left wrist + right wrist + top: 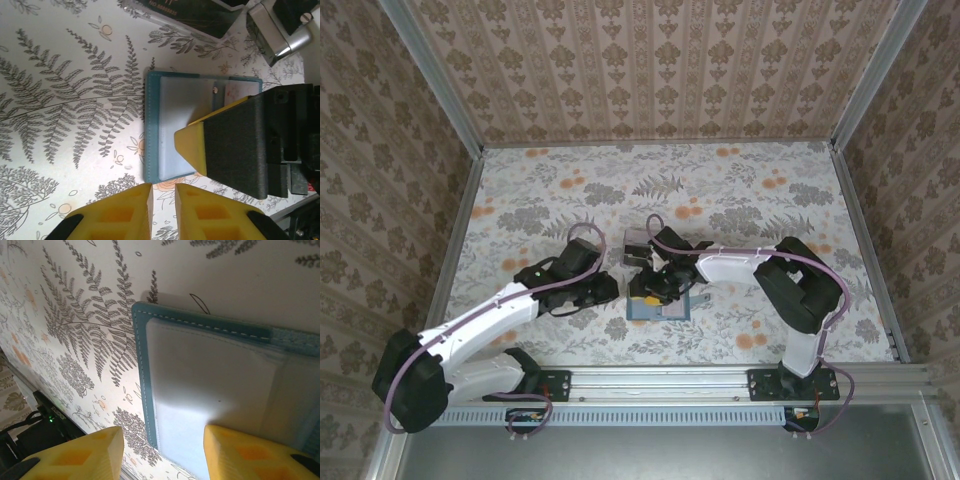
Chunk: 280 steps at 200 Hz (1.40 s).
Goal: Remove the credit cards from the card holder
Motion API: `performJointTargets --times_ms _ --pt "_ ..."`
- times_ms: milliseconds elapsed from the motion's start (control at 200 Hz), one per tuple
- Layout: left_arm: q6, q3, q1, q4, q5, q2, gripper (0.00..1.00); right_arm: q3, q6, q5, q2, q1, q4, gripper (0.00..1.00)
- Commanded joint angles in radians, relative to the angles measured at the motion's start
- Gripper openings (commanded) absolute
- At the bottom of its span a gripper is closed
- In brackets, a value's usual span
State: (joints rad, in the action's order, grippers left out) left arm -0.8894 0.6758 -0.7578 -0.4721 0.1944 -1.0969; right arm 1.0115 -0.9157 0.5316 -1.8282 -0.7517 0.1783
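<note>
The card holder [170,130] is laid open flat on the table, long side left to right, under the right gripper [162,440] and just beside the left gripper [163,192]. The right jaws are parted, with one finger pressed on the pale panel and nothing gripped. The left jaws are parted only a crack, and nothing is held.

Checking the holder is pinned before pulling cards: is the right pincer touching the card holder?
Touching. The right wrist view shows one finger of the right pincer resting on the card holder, its shadow meeting the tip.
</note>
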Motion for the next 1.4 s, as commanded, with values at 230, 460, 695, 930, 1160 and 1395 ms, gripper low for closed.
performJointTargets --times_ms 230,460,695,930,1160,1395 --pt "-0.031 0.043 -0.052 0.204 0.079 -0.143 0.19 -0.039 0.028 -0.091 0.224 0.032 0.123 0.47" --pt "-0.024 0.172 -0.086 0.218 0.130 -0.305 0.17 -0.122 0.062 -0.177 0.323 0.106 0.219 0.45" --pt "-0.027 0.286 -0.132 0.253 0.192 -0.488 0.18 -0.186 0.088 -0.174 0.345 0.141 0.231 0.41" --pt "-0.099 0.212 -0.113 0.407 0.243 -0.563 0.16 -0.208 0.096 -0.175 0.313 0.143 0.215 0.33" --pt "-0.121 0.188 -0.101 0.456 0.286 -0.608 0.15 -0.203 0.100 -0.176 0.293 0.146 0.209 0.33" --pt "-0.071 0.196 -0.098 0.336 0.236 -0.587 0.14 -0.198 0.101 -0.170 0.273 0.147 0.203 0.34"
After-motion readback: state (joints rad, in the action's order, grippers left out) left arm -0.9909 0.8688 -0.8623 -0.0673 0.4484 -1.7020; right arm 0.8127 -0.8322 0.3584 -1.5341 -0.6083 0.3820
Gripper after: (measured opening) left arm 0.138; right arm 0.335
